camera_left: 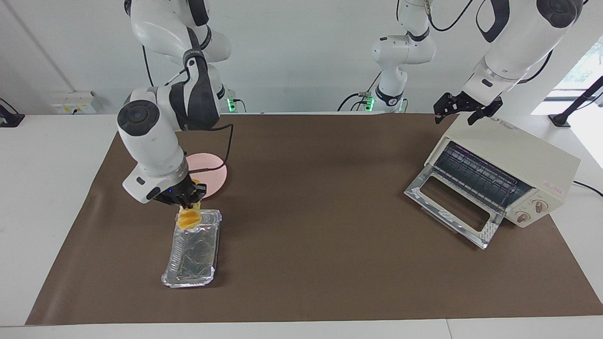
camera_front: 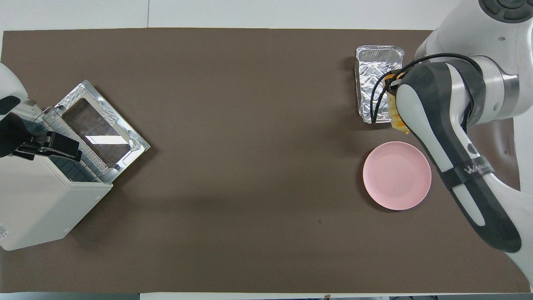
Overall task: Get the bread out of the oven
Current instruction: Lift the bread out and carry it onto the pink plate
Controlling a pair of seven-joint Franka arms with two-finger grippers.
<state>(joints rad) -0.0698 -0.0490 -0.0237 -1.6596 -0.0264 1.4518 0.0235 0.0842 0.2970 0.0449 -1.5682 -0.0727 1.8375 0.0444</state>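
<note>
The golden-yellow bread (camera_left: 188,219) lies level in my right gripper (camera_left: 188,206), which is shut on its middle. It is over the end of the silver foil tray (camera_left: 193,254) that lies nearer to the robots. I cannot tell whether it touches the tray. In the overhead view only an edge of the bread (camera_front: 394,117) shows beside the right arm. The cream-white oven (camera_left: 518,155) stands at the left arm's end of the table with its glass door (camera_left: 447,207) dropped open and its rack bare. My left gripper (camera_left: 458,114) is open and empty over the oven's top and waits.
A pink plate (camera_left: 214,172) lies empty on the brown mat, nearer to the robots than the foil tray and partly covered by the right arm. It also shows in the overhead view (camera_front: 395,175). The oven's two knobs (camera_left: 530,212) face the table's middle.
</note>
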